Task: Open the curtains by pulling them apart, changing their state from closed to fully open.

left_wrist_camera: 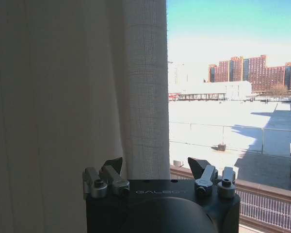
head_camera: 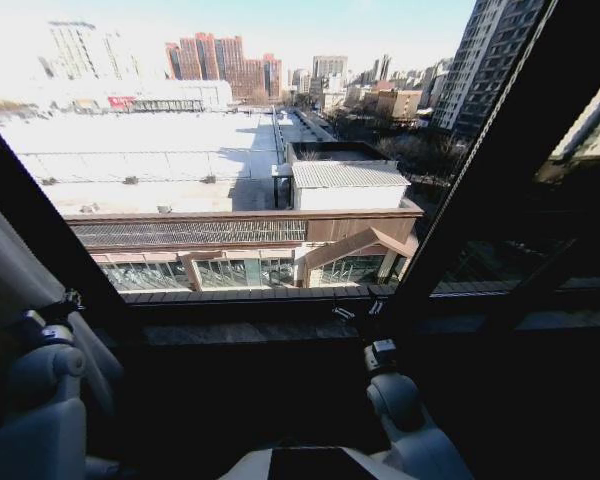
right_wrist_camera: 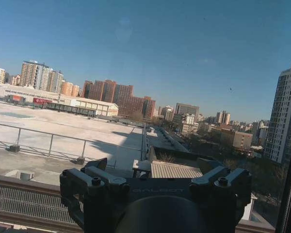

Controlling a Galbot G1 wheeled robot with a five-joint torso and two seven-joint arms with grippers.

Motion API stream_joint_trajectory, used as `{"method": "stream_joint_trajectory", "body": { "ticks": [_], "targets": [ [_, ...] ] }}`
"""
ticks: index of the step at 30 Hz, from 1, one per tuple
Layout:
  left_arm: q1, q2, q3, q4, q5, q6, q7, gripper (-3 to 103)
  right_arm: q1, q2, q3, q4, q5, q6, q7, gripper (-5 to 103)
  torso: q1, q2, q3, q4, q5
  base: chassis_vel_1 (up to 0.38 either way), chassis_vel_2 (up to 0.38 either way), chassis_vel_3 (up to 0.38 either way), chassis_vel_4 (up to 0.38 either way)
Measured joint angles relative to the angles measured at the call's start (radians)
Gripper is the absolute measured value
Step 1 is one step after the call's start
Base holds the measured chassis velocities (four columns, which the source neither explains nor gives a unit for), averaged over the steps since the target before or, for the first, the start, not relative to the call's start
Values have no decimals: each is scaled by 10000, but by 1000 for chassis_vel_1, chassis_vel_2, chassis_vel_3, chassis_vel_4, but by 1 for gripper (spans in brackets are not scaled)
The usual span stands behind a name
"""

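Observation:
A sheer cream curtain point(left_wrist_camera: 72, 97) with vertical pleats hangs close in front of the left wrist camera, its free edge running down between the fingers of my left gripper point(left_wrist_camera: 155, 167), which is open. In the head view that gripper point(head_camera: 65, 305) is at the lower left, beside a grey shaded fold of curtain point(head_camera: 10, 255) at the window's left side. My right gripper point(head_camera: 355, 312) is held up at the window sill near the middle. Seen from its wrist camera, the right gripper point(right_wrist_camera: 153, 167) is open and has only the glass and the city beyond it.
A dark window frame post point(head_camera: 490, 170) slants up on the right, and another dark bar point(head_camera: 40, 220) runs along the left. The dark sill point(head_camera: 260, 330) crosses below the glass. Outside lie rooftops and tower blocks.

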Motion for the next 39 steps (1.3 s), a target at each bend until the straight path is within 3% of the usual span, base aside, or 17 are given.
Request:
{"method": "stream_joint_trajectory", "body": {
  "ticks": [4,7,12,15,16,17,19,20,22,24,25,28,39],
  "targets": [
    [305,-370,436,-505,707,-496,-892,87,-2,-27,70,-8,40,9,12,100,0,0,0,-2,0,0,0,0,0],
    [704,-735,860,-1295,1012,-391,-1406,99,51,-6,34,-37,53,16,13,100,0,0,0,0,-1,0,0,0,0],
    [1171,-1361,1540,-2069,1703,-331,-1977,100,98,41,9,-59,62,22,13,100,-1,0,0,1,0,0,0,0,0],
    [1383,-1574,1970,-2372,1658,-377,-1914,100,103,32,17,-59,122,24,19,100,-1,0,1,1,0,0,0,0,0],
    [1466,-1596,2122,-2450,1510,-535,-1524,100,103,11,36,-38,229,18,38,100,-1,0,1,-1,-1,0,0,0,0],
    [1466,-1596,2122,-2450,1510,-535,-1524,100,103,11,36,-38,229,18,38,100,-1,0,1,-1,-1,0,0,0,0],
    [1579,-1500,2189,-2480,1376,-972,-238,100,124,-36,90,74,386,-67,79,100,-1,0,0,0,-1,0,0,0,0],
    [1579,-1500,2189,-2480,1376,-972,-238,100,124,-36,90,74,386,-67,79,100,-1,0,0,0,-1,0,0,0,0],
    [1623,-1300,2139,-2388,1174,-1412,1088,100,142,-109,194,257,566,-359,104,100,-1,0,0,-1,-1,0,0,0,0],
    [1654,-1155,2013,-2280,955,-1661,1980,100,144,-185,308,452,822,-713,133,100,0,0,0,0,-2,0,0,0,0],
    [1654,-1155,2013,-2280,955,-1661,1980,100,144,-185,308,452,822,-713,133,100,0,0,0,0,-2,0,0,0,0],
    [1704,-1061,1789,-1987,695,-2000,3088,100,144,-291,504,671,1191,-1150,147,100,-1,0,0,0,-3,0,0,0,0],
    [1396,-656,1463,-912,631,-2448,4066,100,181,-421,649,933,1503,-1693,146,100,0,0,0,0,-4,-42,-42,41,42]
  ]
}}
